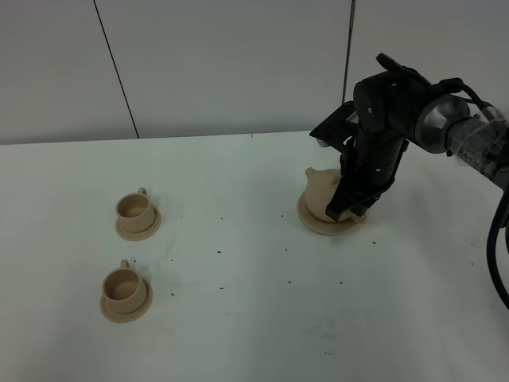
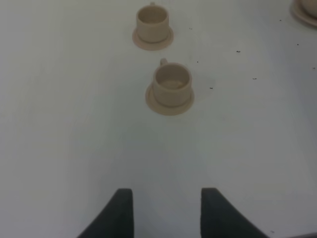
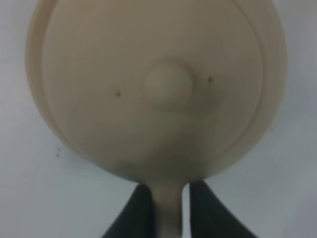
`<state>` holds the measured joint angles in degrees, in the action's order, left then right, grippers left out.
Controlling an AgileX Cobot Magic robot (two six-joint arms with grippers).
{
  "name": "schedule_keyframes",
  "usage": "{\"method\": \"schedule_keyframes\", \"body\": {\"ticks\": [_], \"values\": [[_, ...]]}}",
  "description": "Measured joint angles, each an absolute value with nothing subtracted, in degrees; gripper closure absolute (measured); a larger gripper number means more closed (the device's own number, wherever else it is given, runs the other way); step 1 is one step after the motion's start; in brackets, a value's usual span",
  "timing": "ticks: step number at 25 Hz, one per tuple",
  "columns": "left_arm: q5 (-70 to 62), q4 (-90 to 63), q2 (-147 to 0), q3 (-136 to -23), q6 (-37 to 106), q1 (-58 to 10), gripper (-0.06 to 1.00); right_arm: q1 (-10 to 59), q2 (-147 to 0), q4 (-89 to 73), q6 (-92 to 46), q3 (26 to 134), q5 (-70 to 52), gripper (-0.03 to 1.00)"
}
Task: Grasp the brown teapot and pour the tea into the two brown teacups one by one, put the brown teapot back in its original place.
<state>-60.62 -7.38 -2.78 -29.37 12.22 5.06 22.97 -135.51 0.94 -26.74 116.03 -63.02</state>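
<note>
Squat tan clay teapot (image 1: 321, 189) seated on wide flat tan saucer disc (image 1: 316, 226), right side of white worktop (image 1: 254, 318), loop handle (image 3: 168, 210) clamped between right fingers (image 3: 142, 210); left fingers (image 2: 120, 213) spread, empty, facing two small tan teacups (image 2: 171, 84) (image 2: 152, 22).

The teapot (image 3: 158, 89) is a squat, matte tan clay pot with a knobbed lid. It stands upright on the big saucer (image 1: 330, 228), a flat tan disc. Its thin loop handle runs between the right fingers (image 3: 141, 213), which sit tight against it. The near cup (image 2: 172, 84) and the far cup (image 2: 152, 22) are small, tan and upright. Each stands on a small saucer (image 2: 184, 105), in line ahead of the left fingers (image 2: 121, 213) and well apart from them, with its handle pointing away.
</note>
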Motion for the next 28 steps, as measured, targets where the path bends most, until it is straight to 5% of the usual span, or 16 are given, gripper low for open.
{"method": "schedule_keyframes", "body": {"ticks": [28], "values": [[-60.6,-7.4,-2.8,-29.4,12.2,5.1,0.55,23.1,-135.5,0.3,-25.1,116.5,-64.1,0.87]]}}
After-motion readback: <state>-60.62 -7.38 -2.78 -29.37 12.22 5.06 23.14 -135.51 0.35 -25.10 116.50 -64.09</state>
